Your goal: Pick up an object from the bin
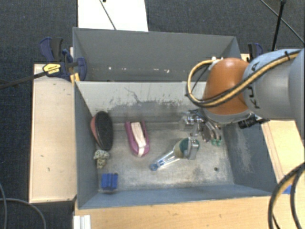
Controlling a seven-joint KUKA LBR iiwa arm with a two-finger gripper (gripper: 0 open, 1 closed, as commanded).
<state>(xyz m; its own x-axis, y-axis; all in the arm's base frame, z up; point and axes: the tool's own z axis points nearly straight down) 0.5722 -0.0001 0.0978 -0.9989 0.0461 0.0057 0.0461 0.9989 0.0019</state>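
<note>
Grey metal forms the bin, and its floor carries a handful of loose things spread well apart. The arm comes in from the right of the frame, its wrist capped by an orange cover with yellow and black cables looped round it. Below that cover the claw hangs low in the right half of the bin, at the head end of a slender tool.

That tool lies slanted on the floor just right of centre. It has a dark greenish head at its upper right end by the claw, a clear handle running down to the left, and a blue tip at the lower left end. Whether the claw touches the head I cannot tell. Whether it is spread or pressed together cannot be made out either, since the wrist hardware crowds that spot.

To the left of the tool, near the middle of the bin, lies a pink and purple oblong thing with a white patch on top. Further left, beside the left wall, rests a black oval brush with a reddish edge. Just below it sits a small crumpled pale lump, and in the lower left corner a blue block.
</note>
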